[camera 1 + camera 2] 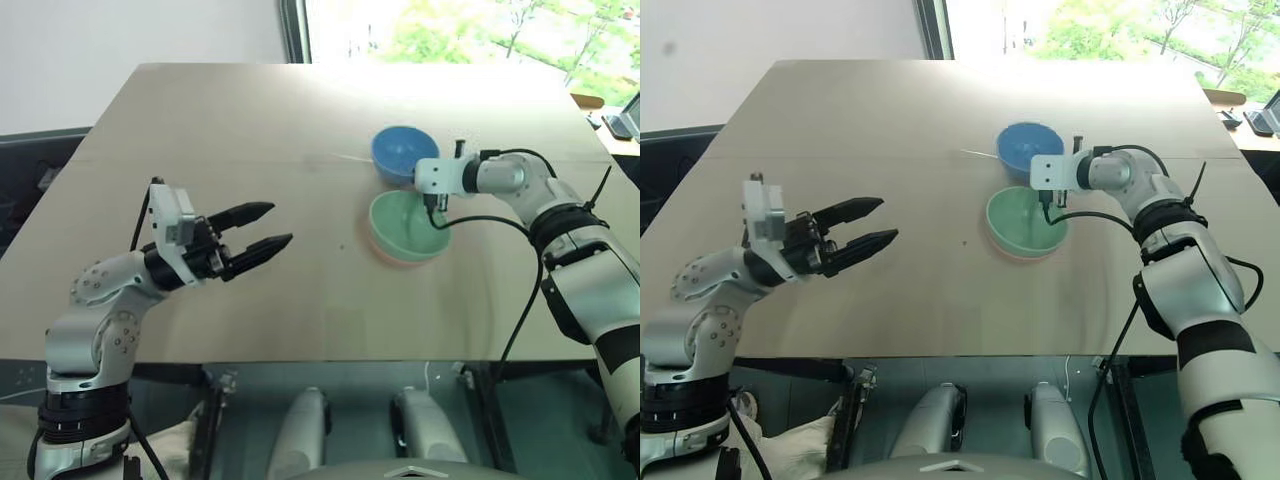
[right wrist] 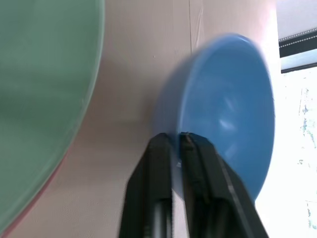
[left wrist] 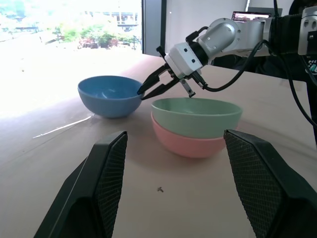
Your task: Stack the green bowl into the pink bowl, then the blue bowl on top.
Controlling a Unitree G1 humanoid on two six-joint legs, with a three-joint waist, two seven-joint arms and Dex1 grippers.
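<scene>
Green bowl [image 1: 405, 228] already nested in the pink bowl [image 3: 188, 143], we have right jaws pinched on the blue bowl [image 1: 403, 152] rim just behind, left jaws released; next, open the right jaws and let go of it.

Three bowls sit on one table [image 1: 250, 150]: one green bowl [image 1: 400, 225], one pink bowl [image 3: 185, 144] and one blue bowl [image 1: 400, 150]. Two grippers are over the table, one left gripper [image 1: 262, 228] and one right gripper [image 3: 146, 90], each with two black fingers.
</scene>
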